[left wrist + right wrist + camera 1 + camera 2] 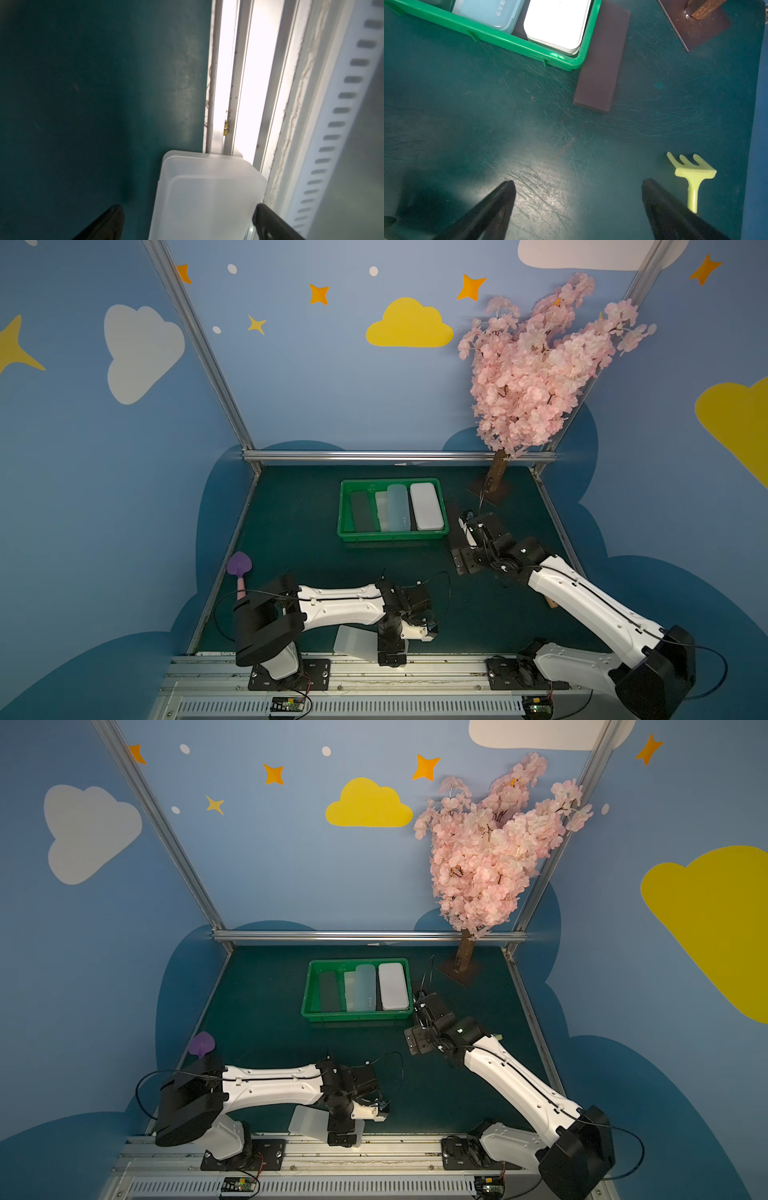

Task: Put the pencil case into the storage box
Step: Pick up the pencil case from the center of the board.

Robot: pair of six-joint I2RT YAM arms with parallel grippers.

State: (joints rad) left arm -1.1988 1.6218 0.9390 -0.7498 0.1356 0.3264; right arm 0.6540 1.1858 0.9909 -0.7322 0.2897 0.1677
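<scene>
Step in hand, by the look of it: taking up the frosted white pencil case [207,197], lying at the near edge of the tabletop [83,104] with one end reaching over the aluminium rail [247,83], well apart from the storage box [390,536]. Left end effector [189,207] spread wide, one finger on either side of the case, gripping nothing yet. Lower squarely, keep the rail-side finger clear of the metal, close across the short width near the middle to stop the smooth shell swinging, then lift straight up before carrying. Box already crowded with several cases side by side, so aim to lay this one flat on top. Right end effector [578,182] likewise wide open and empty, above bare tabletop, near a dark brown case [600,62] lying just outside the box wall. Writing: small pale Chinese characters on the light blue case [492,12], too blurred to read with confidence; no other label legible
</scene>
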